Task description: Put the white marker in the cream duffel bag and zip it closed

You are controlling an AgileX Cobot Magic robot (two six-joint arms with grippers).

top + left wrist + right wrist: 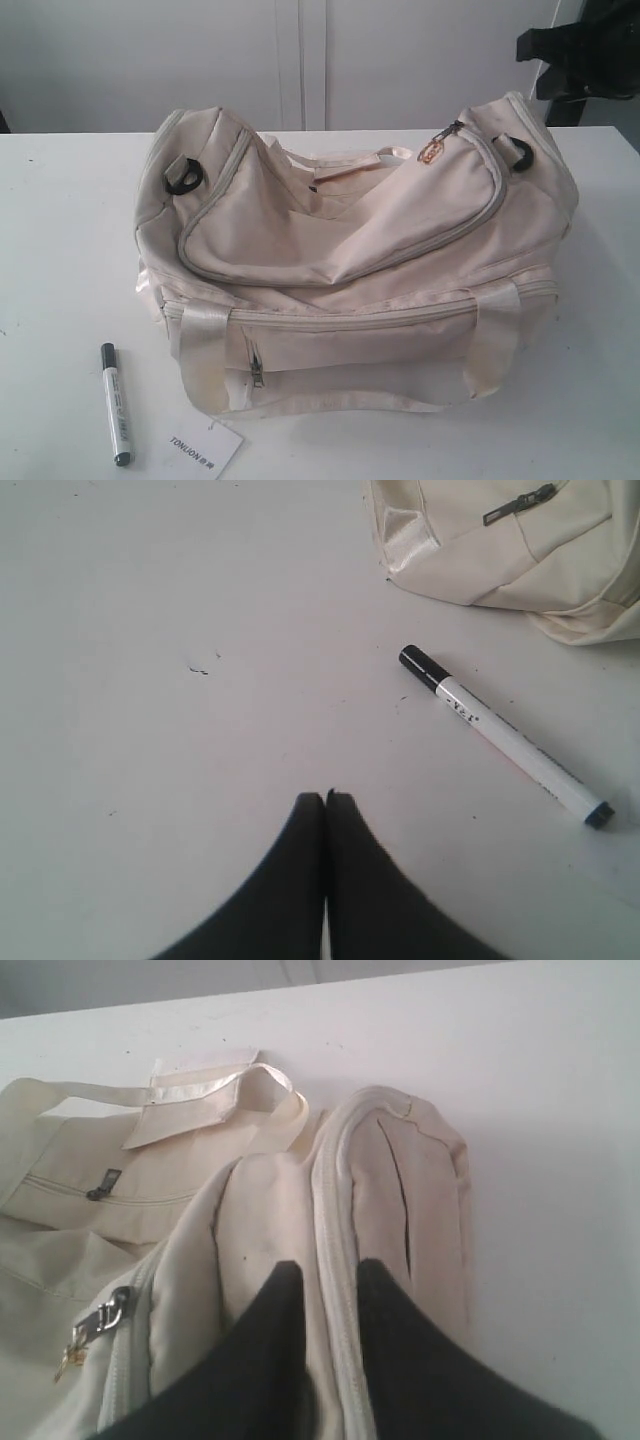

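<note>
One marker (pixel 116 404) lies flat on the table (pixel 60 250), just off the bag's (pixel 350 230) front-left corner and beside a paper tag (pixel 205 450), touching neither. It lies clear of the left gripper (pixel 325 800), whose jaws are pressed together on nothing. In the exterior view its long axis runs near to far, with the black cap at the far end, toward the bag. There is one bag. The right gripper (pixel 322 1270) hovers just above a zip ridge at the bag's end, fingers apart; they do not pinch it.
</note>
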